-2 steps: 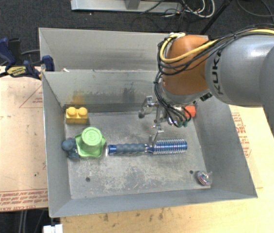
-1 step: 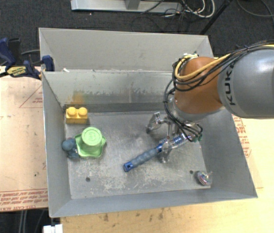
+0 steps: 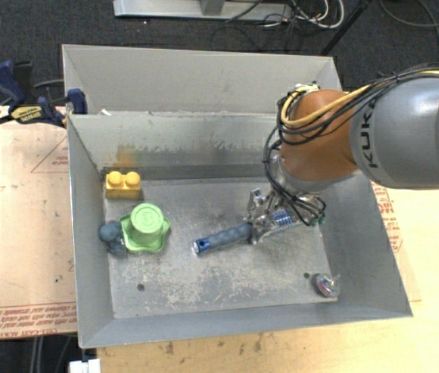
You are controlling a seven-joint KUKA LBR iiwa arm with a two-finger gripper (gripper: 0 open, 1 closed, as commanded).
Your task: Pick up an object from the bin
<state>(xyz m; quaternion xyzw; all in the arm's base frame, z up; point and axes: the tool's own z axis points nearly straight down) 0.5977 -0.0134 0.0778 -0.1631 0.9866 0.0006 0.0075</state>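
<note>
Lowest in the frame, near the lower right corner of the bin (image 3: 87, 208), lies a small silvery round thing (image 3: 326, 284). Above it, mid-floor, a blue stick-shaped tool (image 3: 221, 241) lies slanted, with the jaws down at its right end; whether they are spread or closed cannot be told. At left a green cup (image 3: 144, 228) touches a grey-blue lump (image 3: 112, 236), and a yellow brick (image 3: 123, 183) sits by the back wall. This looks like the grasp step; next should come a firm close and a straight lift.
</note>
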